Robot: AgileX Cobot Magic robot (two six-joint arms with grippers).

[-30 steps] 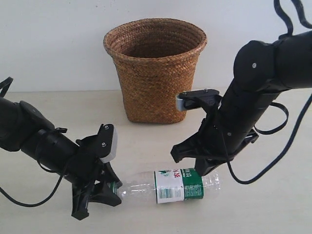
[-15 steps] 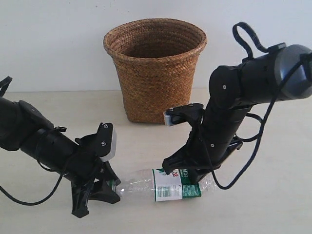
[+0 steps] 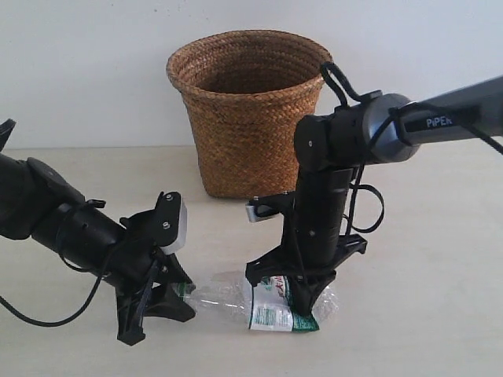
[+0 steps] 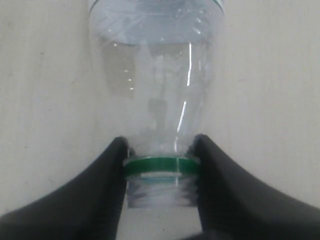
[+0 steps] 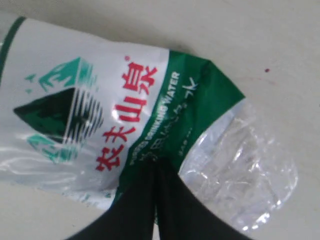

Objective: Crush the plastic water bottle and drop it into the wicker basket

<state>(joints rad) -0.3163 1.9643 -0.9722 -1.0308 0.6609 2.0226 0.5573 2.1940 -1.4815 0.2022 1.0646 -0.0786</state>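
Note:
The plastic water bottle (image 3: 271,305) lies on its side on the table in front of the wicker basket (image 3: 250,118). My left gripper (image 3: 178,294) is shut on its neck. In the left wrist view both fingers clamp the neck at the green ring (image 4: 160,166), with the clear shoulder of the bottle (image 4: 157,75) beyond my left gripper (image 4: 161,150). No cap shows on the threads. My right gripper (image 3: 295,294) stands upright over the label end. Its fingers are shut together, tips pressed onto the green-and-white label (image 5: 100,115) at my right gripper (image 5: 156,169). The bottle's base (image 5: 240,175) is crumpled.
The basket stands upright against the white wall, its mouth open upward, behind both arms. The pale table (image 3: 424,314) extends to the right of the bottle. Cables loop off the right arm (image 3: 369,212).
The right arm has swung left and stood upright over the bottle, its shut tips now pressing down on the label end. The bottle has buckled and shortened. The left gripper has kept the neck.

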